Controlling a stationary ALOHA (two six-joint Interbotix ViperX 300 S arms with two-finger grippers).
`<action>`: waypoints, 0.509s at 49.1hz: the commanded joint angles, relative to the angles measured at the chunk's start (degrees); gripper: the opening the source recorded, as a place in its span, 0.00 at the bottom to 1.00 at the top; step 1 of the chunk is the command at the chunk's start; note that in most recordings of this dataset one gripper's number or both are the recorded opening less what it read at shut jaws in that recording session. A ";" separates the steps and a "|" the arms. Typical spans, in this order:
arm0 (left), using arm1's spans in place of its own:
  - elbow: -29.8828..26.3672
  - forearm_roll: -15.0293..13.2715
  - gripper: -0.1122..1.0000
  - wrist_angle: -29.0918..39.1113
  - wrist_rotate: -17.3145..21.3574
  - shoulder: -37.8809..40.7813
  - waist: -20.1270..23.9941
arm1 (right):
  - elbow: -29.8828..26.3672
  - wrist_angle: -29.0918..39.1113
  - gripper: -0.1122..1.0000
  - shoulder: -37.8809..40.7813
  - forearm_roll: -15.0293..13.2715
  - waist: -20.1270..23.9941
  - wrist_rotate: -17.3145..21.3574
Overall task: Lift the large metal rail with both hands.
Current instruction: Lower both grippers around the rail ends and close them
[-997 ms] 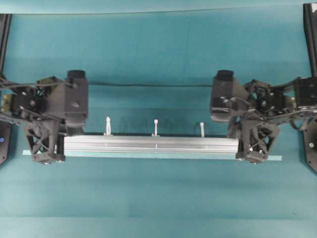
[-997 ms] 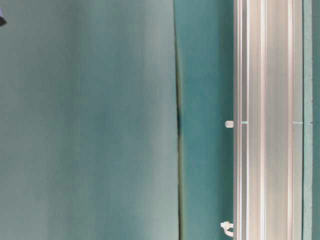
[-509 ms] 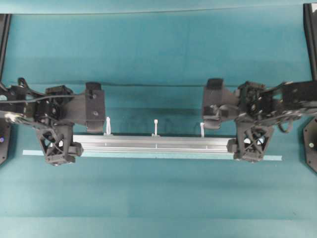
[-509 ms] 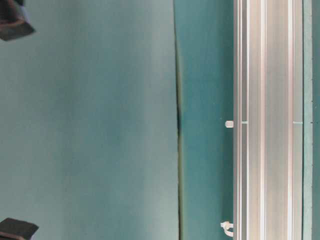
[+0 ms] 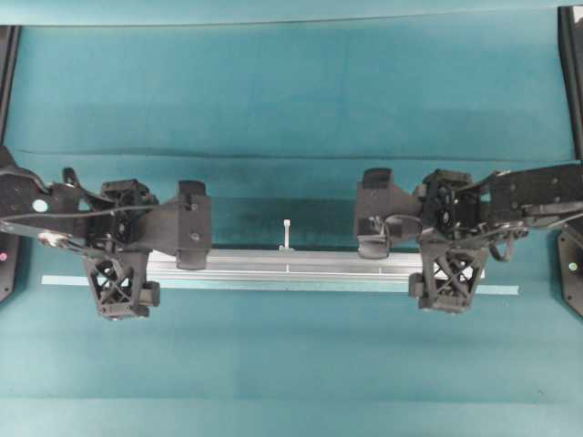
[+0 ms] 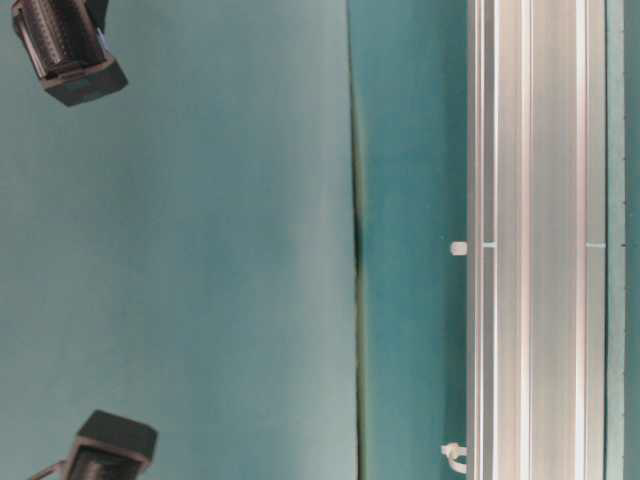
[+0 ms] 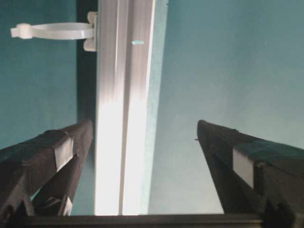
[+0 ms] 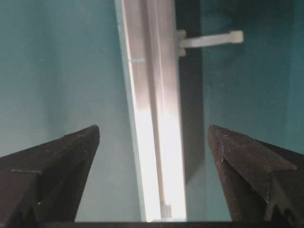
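Overhead view: I'm seeing both claws, left and right, now spread wide, straddling the rail lying near the worktop's middle; clamping comes next, I judge.

One metal rail, one pale strip, two claws, left claw, right claw

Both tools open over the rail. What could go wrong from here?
1. The strip lies flush against the rail; a closing finger may catch it or pinch both.
2. In the left wrist view the rail sits close to one finger, off-centre in the left tool; closing could shove it sideways.
3. The right tool and the left must close and rise together, or the rail may tilt and slip.
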 commanded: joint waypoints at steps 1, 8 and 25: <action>-0.18 0.09 0.99 -0.97 0.26 0.44 0.26 | 0.44 -0.88 0.95 1.32 0.18 0.53 -0.09; -0.18 0.09 0.99 -3.52 0.26 1.67 0.88 | 2.20 -3.08 0.95 2.29 0.35 0.53 -0.09; 2.37 0.09 0.99 -10.28 0.09 6.94 1.49 | 5.62 -9.93 0.95 5.63 0.18 0.53 0.09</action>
